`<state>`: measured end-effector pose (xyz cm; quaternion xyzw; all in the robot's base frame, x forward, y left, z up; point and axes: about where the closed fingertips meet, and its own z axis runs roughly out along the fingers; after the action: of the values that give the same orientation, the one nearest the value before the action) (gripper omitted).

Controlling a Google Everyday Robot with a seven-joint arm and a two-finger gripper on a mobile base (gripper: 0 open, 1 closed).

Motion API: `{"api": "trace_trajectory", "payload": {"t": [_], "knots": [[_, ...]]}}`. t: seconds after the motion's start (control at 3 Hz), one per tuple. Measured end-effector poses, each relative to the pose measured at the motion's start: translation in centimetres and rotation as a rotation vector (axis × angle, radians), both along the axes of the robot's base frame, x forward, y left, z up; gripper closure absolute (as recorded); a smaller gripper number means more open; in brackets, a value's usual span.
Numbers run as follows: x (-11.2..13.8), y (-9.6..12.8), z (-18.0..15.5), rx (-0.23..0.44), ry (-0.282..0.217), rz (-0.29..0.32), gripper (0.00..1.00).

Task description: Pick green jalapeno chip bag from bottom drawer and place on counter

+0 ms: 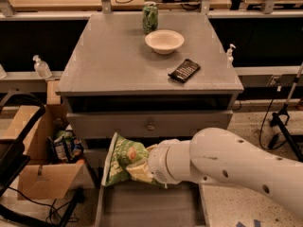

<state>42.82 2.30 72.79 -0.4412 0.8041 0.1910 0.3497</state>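
The green jalapeno chip bag [122, 160] is a crinkled light-green foil bag, held upright above the open bottom drawer [150, 207], in front of the middle drawer front. My gripper [140, 167] is at the end of the white arm and is shut on the bag's right side; its fingers are mostly hidden behind the bag and the wrist. The drawer's bare grey floor shows below the bag. The grey counter [118, 63] lies above and behind, well over the bag.
On the counter stand a green patterned can [150, 17], a white bowl [164, 41] and a flat black packet [184, 70]. A cardboard box [40, 157] with packets sits at the left of the cabinet. A drawer front with a knob [150, 126] is behind the bag.
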Motion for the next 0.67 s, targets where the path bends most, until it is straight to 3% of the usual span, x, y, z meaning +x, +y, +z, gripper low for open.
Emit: {"api": "trace_trajectory", "payload": {"t": [0.33, 0.67], "knots": [[-0.1, 0.1, -0.2, 0.002, 0.009, 0.009, 1.00], [4.2, 0.2, 3.4, 0.055, -0.014, 0.024, 1.00]]}}
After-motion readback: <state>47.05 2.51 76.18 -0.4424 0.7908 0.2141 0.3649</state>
